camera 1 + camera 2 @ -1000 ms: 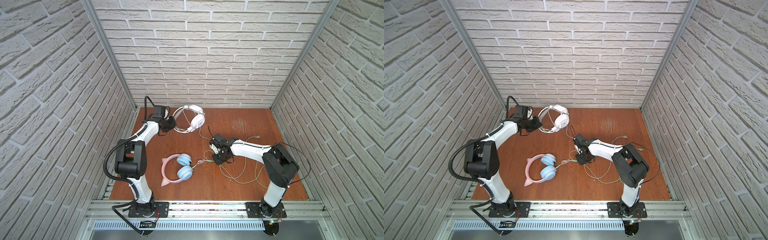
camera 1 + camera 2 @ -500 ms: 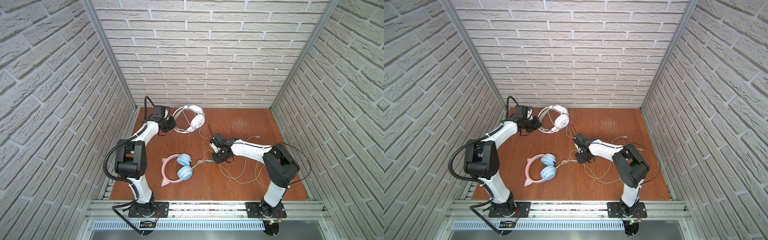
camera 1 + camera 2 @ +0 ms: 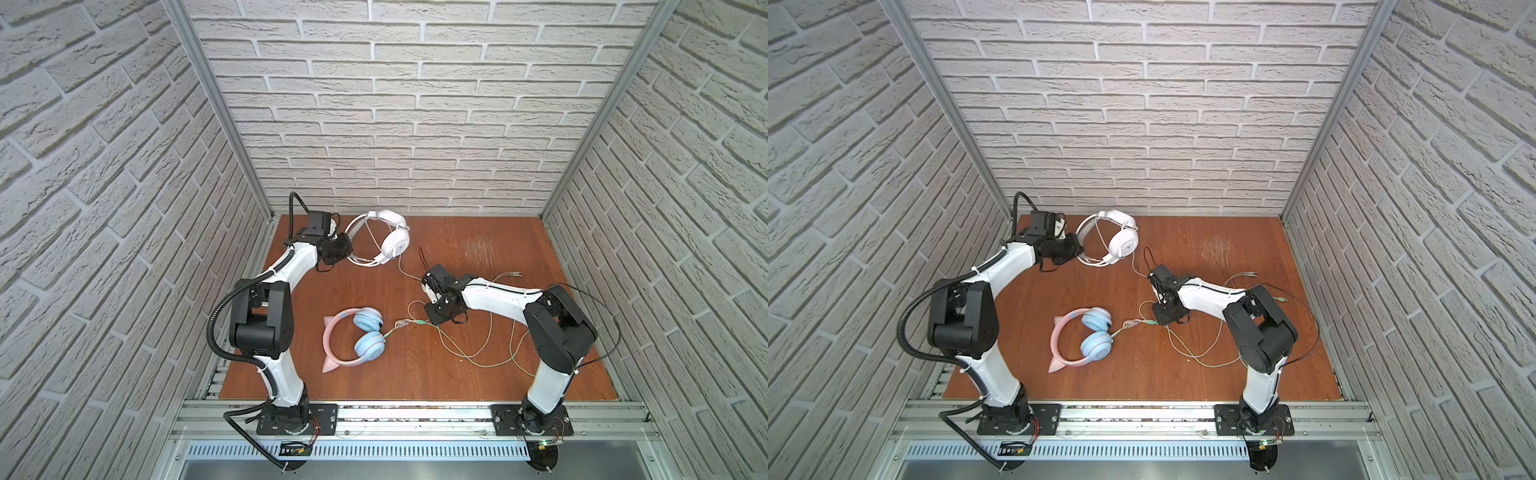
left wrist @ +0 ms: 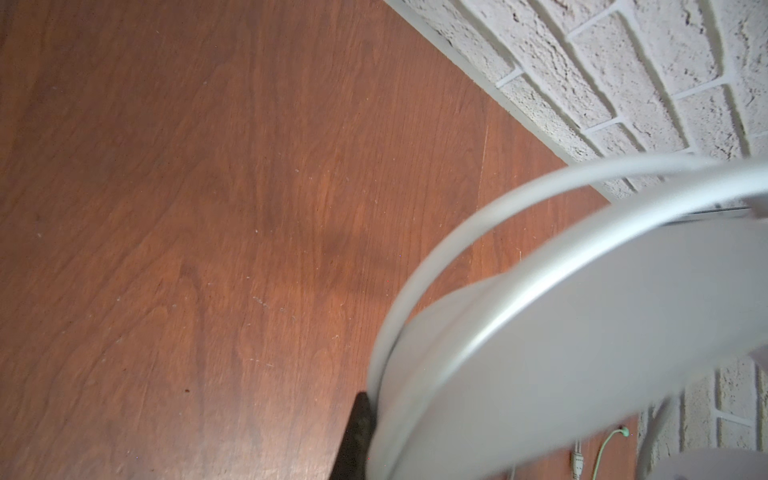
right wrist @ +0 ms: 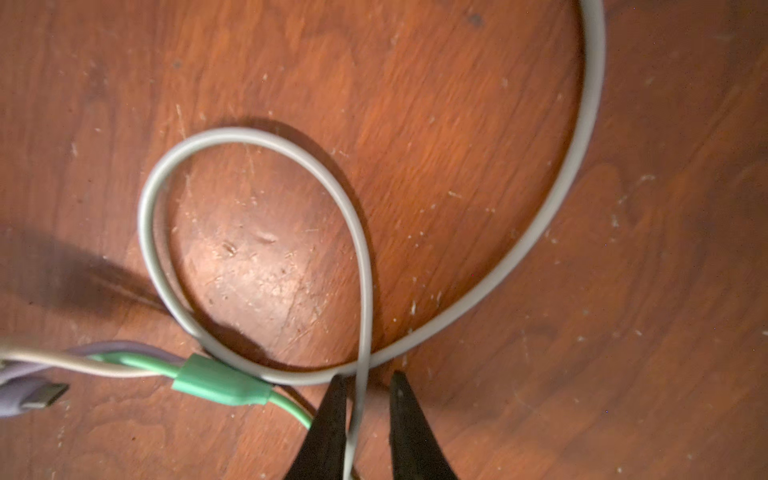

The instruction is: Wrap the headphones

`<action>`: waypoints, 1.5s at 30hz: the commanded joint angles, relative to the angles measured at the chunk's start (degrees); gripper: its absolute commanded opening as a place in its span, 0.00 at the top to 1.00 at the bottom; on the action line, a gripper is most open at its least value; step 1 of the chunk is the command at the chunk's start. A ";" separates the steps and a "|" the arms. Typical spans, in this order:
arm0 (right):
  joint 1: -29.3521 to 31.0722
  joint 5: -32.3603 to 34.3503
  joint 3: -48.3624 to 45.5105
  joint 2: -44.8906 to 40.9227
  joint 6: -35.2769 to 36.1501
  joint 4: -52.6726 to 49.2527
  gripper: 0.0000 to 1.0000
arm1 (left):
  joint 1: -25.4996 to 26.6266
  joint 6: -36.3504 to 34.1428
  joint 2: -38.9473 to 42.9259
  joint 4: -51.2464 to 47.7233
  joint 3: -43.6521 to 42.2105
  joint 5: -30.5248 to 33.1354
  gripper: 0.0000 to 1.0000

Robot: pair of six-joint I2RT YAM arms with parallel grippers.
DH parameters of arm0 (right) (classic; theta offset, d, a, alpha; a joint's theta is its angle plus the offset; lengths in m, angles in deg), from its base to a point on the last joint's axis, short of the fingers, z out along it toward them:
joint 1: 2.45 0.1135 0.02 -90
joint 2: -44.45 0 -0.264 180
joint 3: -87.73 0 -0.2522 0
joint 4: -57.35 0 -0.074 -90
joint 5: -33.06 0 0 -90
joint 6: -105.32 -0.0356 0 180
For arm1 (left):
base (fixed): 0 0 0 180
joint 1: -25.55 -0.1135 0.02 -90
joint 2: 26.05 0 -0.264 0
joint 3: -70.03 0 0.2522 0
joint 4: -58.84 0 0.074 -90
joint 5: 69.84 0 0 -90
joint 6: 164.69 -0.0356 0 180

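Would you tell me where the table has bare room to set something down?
Bare: the table's far side right of the white headphones, and the front strip before the pink headphones. Crowded: loose cables around the right hand.

You're looking at a lab robot cell: white brick-pattern wall panels (image 3: 415,104), aluminium frame posts (image 3: 218,112), reddish-brown wooden tabletop (image 3: 415,374).

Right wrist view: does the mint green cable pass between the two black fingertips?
No, only the pale grey cable runs between the right gripper's fingertips; the mint green cable lies outside.
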 commanded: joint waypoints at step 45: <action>-4.84 -5.60 7.08 -14.64 26.58 -12.94 0.95 | 0.29 2.65 1.15 -0.26 3.81 8.38 1.00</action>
